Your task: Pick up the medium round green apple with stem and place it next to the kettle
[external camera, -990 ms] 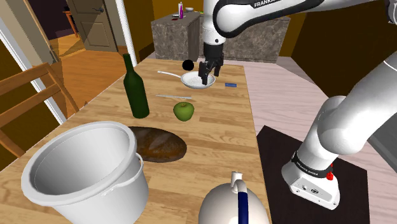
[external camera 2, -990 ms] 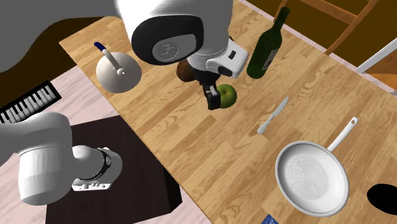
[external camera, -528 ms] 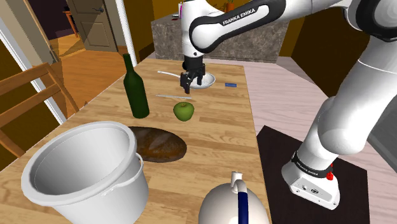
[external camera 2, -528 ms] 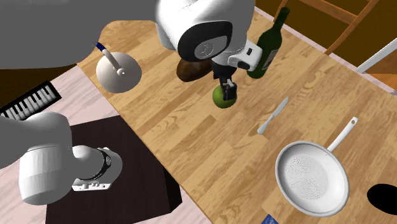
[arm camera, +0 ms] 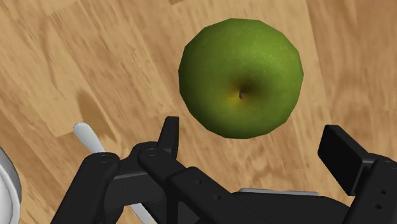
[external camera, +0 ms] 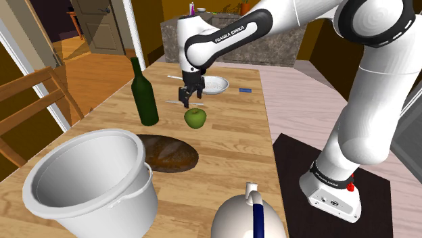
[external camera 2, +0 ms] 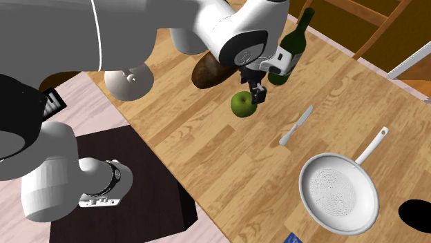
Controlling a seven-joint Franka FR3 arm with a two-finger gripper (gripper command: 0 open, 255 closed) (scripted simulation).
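Over the last second I had swung the gripper (external camera: 186, 101) down and across from my base's side of the apple toward the bottle's side. The apple had not moved: it sat on the table (external camera: 237, 155), right of the bottle (external camera: 144, 98) in the shoulder view and well apart from the kettle (external camera: 247, 216) at the near edge. The fingers stood wide apart just above the apple, touching nothing. I judged the approach nearly done and the grasp not begun. I counted one apple, one kettle, one bottle, one pan, one knife (external camera 2: 297, 124) and one big white pot (external camera: 88, 182).
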